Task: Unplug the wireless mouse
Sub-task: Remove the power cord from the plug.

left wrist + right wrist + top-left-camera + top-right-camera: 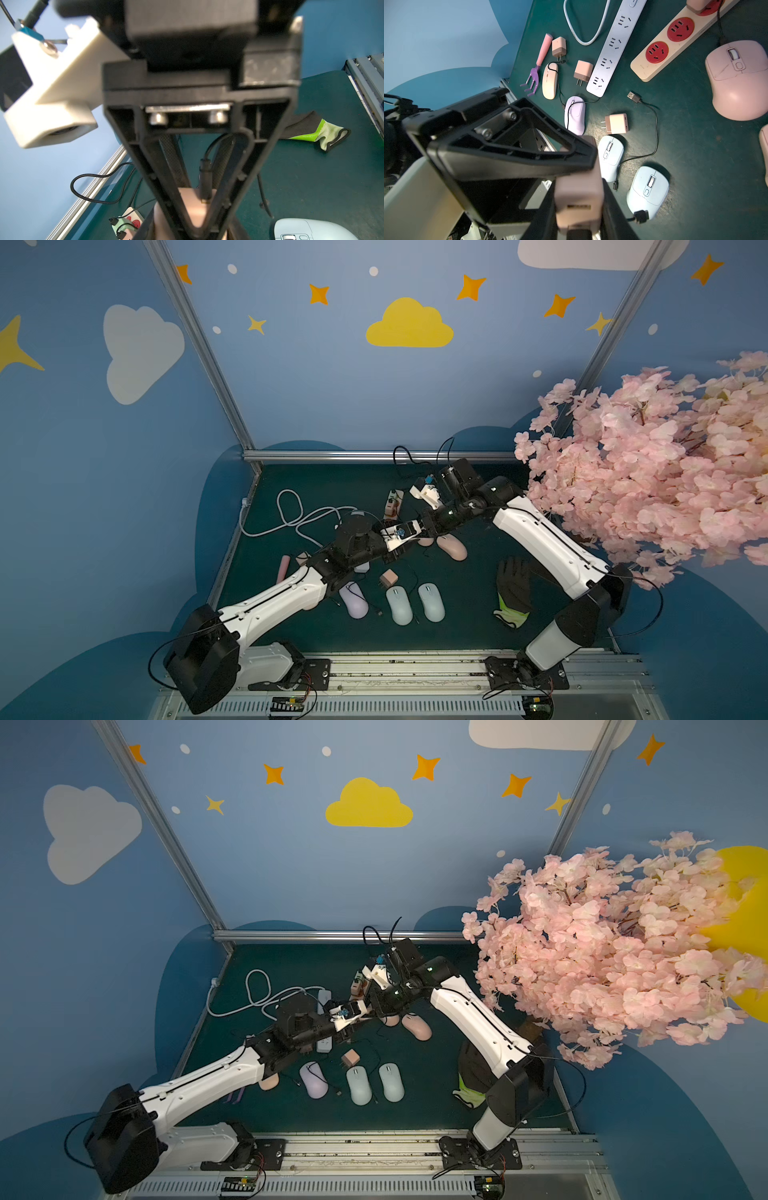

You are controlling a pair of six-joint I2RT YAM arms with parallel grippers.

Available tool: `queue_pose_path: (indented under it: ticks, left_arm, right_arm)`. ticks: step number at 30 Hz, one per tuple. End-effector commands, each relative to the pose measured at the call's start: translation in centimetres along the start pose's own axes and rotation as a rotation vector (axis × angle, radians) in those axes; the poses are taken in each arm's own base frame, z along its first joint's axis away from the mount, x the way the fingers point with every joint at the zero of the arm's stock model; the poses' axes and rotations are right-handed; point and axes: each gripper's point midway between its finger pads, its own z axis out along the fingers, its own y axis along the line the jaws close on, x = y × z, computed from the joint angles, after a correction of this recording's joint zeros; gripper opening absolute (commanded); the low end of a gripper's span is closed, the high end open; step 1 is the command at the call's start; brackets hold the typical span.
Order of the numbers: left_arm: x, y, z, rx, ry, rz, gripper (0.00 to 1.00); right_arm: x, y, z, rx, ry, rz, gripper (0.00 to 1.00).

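Pink plastic fills my right gripper (197, 226); its two fingers are clamped on the sides of a pink charger block (579, 187), raised over the dark green table (469, 630) about mid-table. A black plug (205, 180) sits in the block's face and stands between those fingers, pointing back toward the palm; its black cable (262, 193) loops out past one finger and drops toward the pale blue mouse (648, 193). That mouse lies near of centre, just right of a second pale blue mouse (610, 158); a small connector rests at its edge, though I cannot tell whether it is seated there. My left gripper (589, 160) reaches in from the left and meets the block end-on, one finger lying against it; whether its jaws pinch the block or only flank it I cannot tell. A lilac mouse (574, 115) lies left of the pale blue pair; a pink mouse (453, 547) sits just right of the grippers; a cream power strip (392, 504) with red sockets lies on their far side; a glove (513, 593), black with a green cuff, lies well to the right.
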Motion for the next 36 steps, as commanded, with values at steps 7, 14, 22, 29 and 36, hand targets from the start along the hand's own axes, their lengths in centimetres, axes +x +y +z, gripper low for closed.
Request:
queue_pose_path:
  ticks: [7,14,22,29,36]
  left_arm:
    - [-1.1,0.9,-0.4,-0.045,-0.044,0.016,0.03]
    - [-0.8,0.7,-0.5,-0.043,-0.037,0.021,0.03]
    - [-1.0,0.4,-0.6,-0.026,-0.045,0.021,0.04]
    - [-1.1,0.2,-0.7,-0.014,-0.052,0.017,0.04]
    - [-1.1,0.1,-0.7,-0.008,-0.053,0.017,0.04]
  right_arm:
    - [-0.6,0.3,-3.0,0.06,-0.128,-0.054,0.63]
    - [0.2,0.5,-4.5,0.035,-0.23,-0.118,0.56]
    - [0.5,-0.8,-4.7,0.055,-0.214,-0.082,0.48]
    - [-0.4,-0.4,-4.3,0.021,-0.212,-0.08,0.32]
    - [-0.2,-0.5,-3.9,0.009,-0.202,-0.072,0.2]
